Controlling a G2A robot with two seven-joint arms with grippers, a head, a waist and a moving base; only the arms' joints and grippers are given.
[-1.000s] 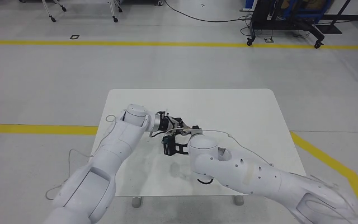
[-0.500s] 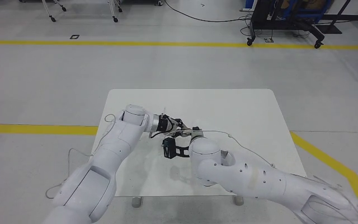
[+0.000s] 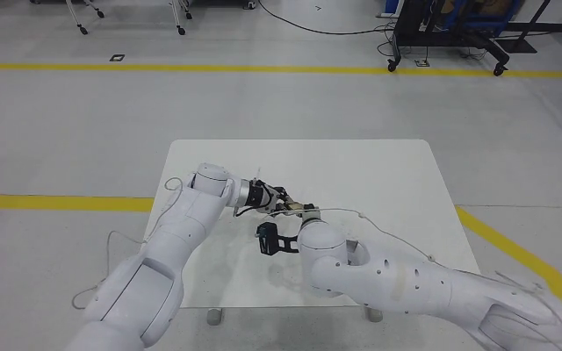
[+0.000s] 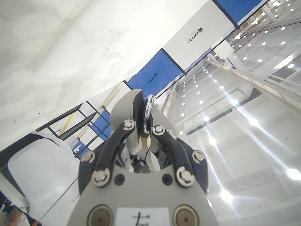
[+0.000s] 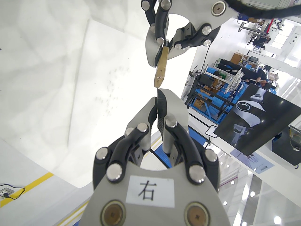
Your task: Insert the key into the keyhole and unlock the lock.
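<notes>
My left gripper [image 4: 144,98] is shut on a small padlock, with its silver shackle [image 4: 149,106] at the fingertips and a brass part [image 4: 145,142] between the finger links. In the right wrist view the padlock's brass body [image 5: 160,69] sticks out of the left gripper [image 5: 162,58], end face toward my right gripper [image 5: 158,95]. The right gripper is shut on the key; a thin dark blade [image 5: 157,91] bridges the short gap to the lock's end face. How deep it sits cannot be told. In the top view both arms meet above the table's left middle, left gripper [image 3: 277,200].
The white table [image 3: 386,175] lies under both arms, with bare surface to the right and at the back. A thin cable [image 3: 369,215] runs along the right arm. A black cable [image 5: 258,10] crosses the right wrist view. Carts and racks stand far off on the floor.
The right arm's wrist has drifted slightly toward the table's near edge. The left arm holds nearly still with the padlock.
</notes>
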